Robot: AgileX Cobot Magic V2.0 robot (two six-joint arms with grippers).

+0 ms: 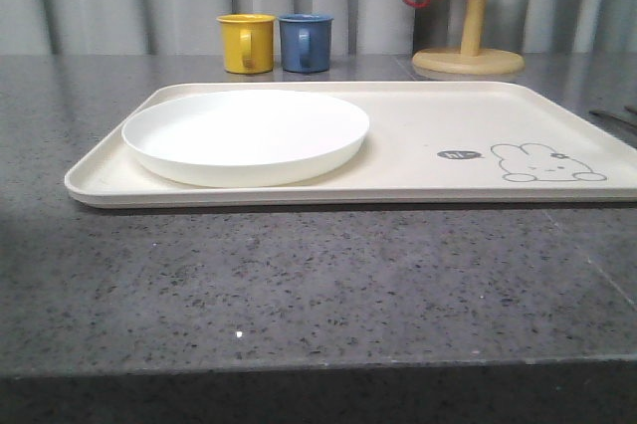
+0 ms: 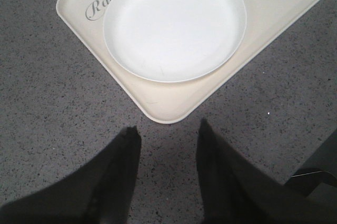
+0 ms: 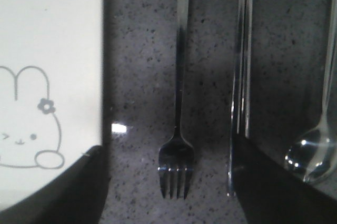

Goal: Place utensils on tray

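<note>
Here the fork [image 3: 177, 129], sticks [image 3: 241, 77] and spoon [image 3: 316, 150] are seen cropped at 12 o'clock; both claws spread apart, left claw [image 2: 168, 145] and right claw [image 3: 168, 182] holding nothing.

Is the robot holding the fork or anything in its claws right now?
No, nothing is held. The left gripper is open over bare table. The right gripper is open around the fork, which lies on the table.
</note>
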